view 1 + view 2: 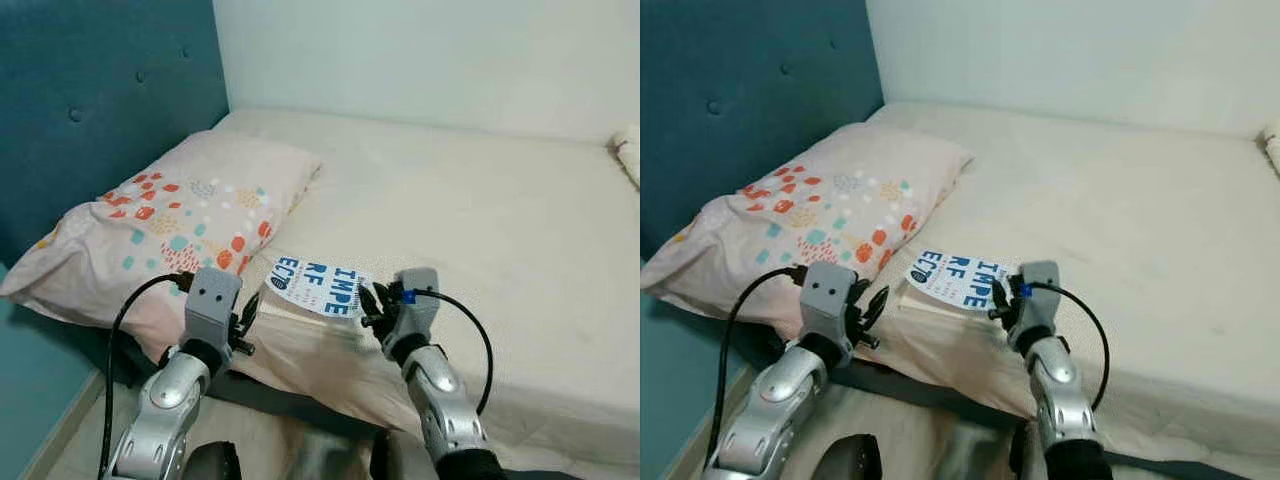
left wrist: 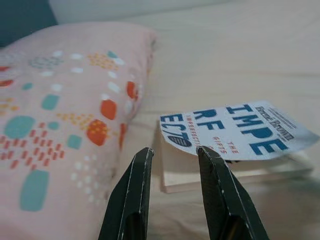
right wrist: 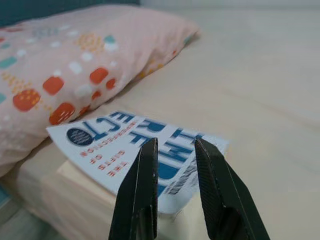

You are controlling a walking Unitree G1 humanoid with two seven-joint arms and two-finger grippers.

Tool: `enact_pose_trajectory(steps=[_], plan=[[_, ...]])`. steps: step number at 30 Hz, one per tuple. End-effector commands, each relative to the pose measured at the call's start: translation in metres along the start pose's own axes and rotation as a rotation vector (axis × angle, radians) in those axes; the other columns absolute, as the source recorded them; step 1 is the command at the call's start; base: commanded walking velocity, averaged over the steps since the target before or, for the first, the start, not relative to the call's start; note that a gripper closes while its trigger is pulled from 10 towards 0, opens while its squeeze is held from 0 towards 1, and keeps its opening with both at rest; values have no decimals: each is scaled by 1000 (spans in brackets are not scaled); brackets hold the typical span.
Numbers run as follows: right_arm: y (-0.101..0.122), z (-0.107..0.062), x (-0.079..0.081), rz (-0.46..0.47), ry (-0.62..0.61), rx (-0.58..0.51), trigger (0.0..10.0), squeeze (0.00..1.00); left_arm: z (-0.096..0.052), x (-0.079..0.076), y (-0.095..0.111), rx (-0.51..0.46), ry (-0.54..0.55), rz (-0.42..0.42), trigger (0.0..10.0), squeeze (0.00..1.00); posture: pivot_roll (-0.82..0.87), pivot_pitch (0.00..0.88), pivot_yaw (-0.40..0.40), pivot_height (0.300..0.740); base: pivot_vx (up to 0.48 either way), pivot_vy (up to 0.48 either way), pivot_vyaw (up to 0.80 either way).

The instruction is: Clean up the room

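Clearly little is tidied yet: the book [image 1: 318, 286] still lies on the bed [image 1: 500, 220] beside the pillow [image 1: 170, 225], just ahead of the right claw [image 3: 175, 150] and left claw [image 2: 172, 155], both open and holding nothing.

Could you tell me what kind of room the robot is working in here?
Most likely a bedroom: a bed with a pale sheet, a patterned pillow against a teal padded headboard, and a book lying near the mattress edge.

Pillow [image 1: 170, 225] close beside book [image 1: 318, 285]
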State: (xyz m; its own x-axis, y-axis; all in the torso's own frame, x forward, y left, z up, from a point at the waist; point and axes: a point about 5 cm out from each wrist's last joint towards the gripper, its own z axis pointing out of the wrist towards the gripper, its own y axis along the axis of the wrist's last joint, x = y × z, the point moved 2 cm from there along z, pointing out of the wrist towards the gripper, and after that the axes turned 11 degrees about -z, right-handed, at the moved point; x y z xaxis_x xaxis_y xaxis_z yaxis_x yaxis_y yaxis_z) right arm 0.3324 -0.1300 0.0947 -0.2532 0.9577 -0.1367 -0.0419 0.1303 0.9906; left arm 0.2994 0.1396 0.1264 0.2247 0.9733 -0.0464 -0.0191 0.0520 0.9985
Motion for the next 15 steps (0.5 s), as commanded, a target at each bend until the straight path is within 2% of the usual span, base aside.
enact_pose_trajectory(steps=[1,8,15], plan=[[2,-5,3,-13,12,-2,10000,0,0,3,-5,8,28,6,10000,0,51,49,-68,610,0,0,0],[2,-12,7,-40,-30,9,10000,0,4,12,-4,-19,107,-6,10000,0,49,44,-86,630,0,0,0],[4,-10,4,-69,-50,5,10000,0,8,17,-2,-36,151,-1,10000,0,38,33,-89,665,0,0,0]])
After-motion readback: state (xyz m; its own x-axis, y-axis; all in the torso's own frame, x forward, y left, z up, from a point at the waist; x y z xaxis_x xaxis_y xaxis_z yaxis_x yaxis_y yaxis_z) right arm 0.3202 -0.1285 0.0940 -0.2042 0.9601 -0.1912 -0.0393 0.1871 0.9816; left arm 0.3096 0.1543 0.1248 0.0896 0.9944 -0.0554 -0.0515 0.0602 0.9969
